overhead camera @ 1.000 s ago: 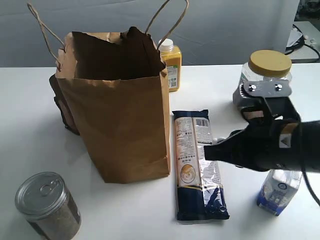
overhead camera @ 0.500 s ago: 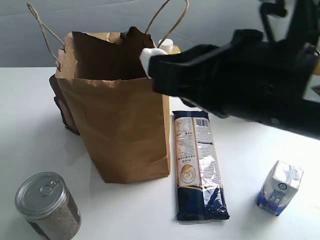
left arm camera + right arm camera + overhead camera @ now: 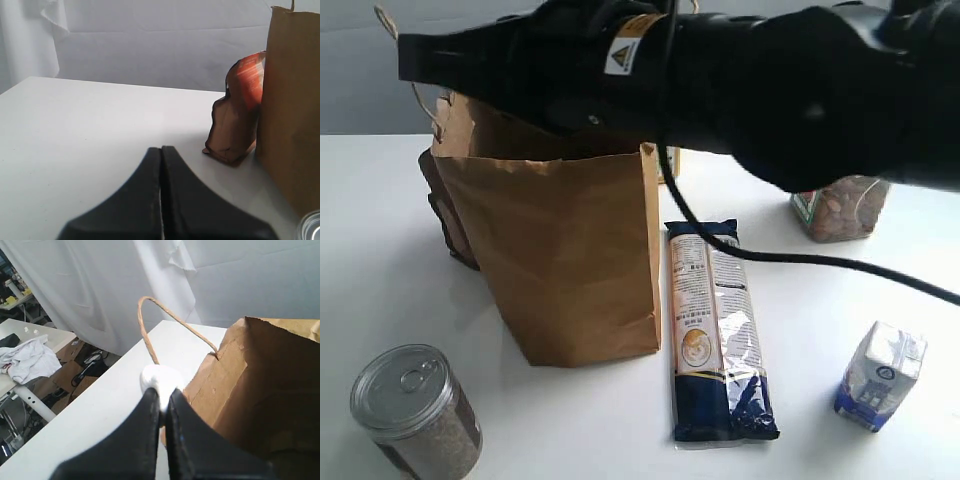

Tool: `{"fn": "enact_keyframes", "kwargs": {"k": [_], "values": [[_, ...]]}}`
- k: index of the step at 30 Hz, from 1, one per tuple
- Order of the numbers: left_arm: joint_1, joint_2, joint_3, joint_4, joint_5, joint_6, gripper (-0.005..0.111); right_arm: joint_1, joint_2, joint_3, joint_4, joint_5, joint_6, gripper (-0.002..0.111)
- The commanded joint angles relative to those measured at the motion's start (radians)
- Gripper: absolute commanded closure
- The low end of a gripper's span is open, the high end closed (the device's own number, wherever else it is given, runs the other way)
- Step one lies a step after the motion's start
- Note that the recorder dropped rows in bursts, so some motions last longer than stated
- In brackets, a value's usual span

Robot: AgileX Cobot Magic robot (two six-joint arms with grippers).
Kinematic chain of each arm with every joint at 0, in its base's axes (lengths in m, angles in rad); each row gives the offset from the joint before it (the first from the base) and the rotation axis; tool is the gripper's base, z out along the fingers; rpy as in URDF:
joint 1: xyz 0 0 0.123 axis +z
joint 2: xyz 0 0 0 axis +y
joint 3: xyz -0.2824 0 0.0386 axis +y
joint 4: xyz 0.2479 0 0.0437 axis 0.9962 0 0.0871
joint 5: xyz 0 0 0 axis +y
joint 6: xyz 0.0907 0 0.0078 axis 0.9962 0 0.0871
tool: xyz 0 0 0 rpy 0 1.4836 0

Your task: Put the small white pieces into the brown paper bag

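The brown paper bag (image 3: 560, 260) stands upright left of the middle, its mouth open (image 3: 260, 370). My right arm reaches across above the bag, with the right gripper (image 3: 410, 55) past the bag's far left rim. In the right wrist view that gripper (image 3: 163, 392) is shut on a small white piece (image 3: 160, 379), which sits just outside the rim beside a cord handle (image 3: 150, 325). The piece does not show in the exterior view. No other white pieces are visible on the work table. My left gripper (image 3: 161, 150) is shut and empty, low over the table beside the bag (image 3: 292, 100).
A dark pouch (image 3: 445, 215) leans against the bag's left side (image 3: 235, 120). A tin can (image 3: 415, 410) stands front left. A long noodle packet (image 3: 715, 330) lies right of the bag, with a blue-and-white carton (image 3: 882, 375) and a nut jar (image 3: 840, 210) further right.
My right arm has risen from the table at the right and swept left across the bag's top, carrying the white piece. The jar behind it now shows.
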Motion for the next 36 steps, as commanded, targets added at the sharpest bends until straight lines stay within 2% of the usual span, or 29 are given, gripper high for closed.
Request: {"fn": "enact_keyframes", "kwargs": {"k": [1,6,8,10,12,14,17,24,27,36], "values": [[-0.005,-0.003,0.004,-0.008,-0.002,-0.005,0.107,-0.033,0.085,-0.06,-0.012,0.023,-0.014,0.108],[-0.005,-0.003,0.004,-0.008,-0.002,-0.005,0.107,-0.06,0.125,-0.069,-0.015,0.044,-0.025,0.105],[-0.005,-0.003,0.004,-0.008,-0.002,-0.005,0.107,-0.067,0.125,-0.069,-0.015,0.065,-0.025,0.086],[-0.005,-0.003,0.004,-0.008,-0.002,-0.005,0.107,-0.067,0.125,-0.071,-0.015,0.079,-0.02,0.072],[-0.005,-0.003,0.004,-0.008,-0.002,-0.005,0.107,-0.067,0.125,-0.071,-0.004,0.081,-0.02,0.068],[-0.005,-0.003,0.004,-0.008,-0.002,-0.005,0.107,-0.067,0.11,-0.071,0.01,0.087,-0.02,0.069],[-0.005,-0.003,0.004,-0.008,-0.002,-0.005,0.107,-0.063,0.066,-0.071,0.025,0.092,-0.02,0.078],[-0.005,-0.003,0.004,-0.008,-0.002,-0.005,0.107,-0.063,-0.067,-0.071,0.015,0.224,-0.037,0.107],[-0.005,-0.003,0.004,-0.008,-0.002,-0.005,0.107,-0.046,-0.121,-0.038,-0.033,0.274,-0.055,0.108],[-0.005,-0.003,0.004,-0.008,-0.002,-0.005,0.107,-0.018,-0.288,0.268,-0.043,0.16,-0.052,0.108]]}}
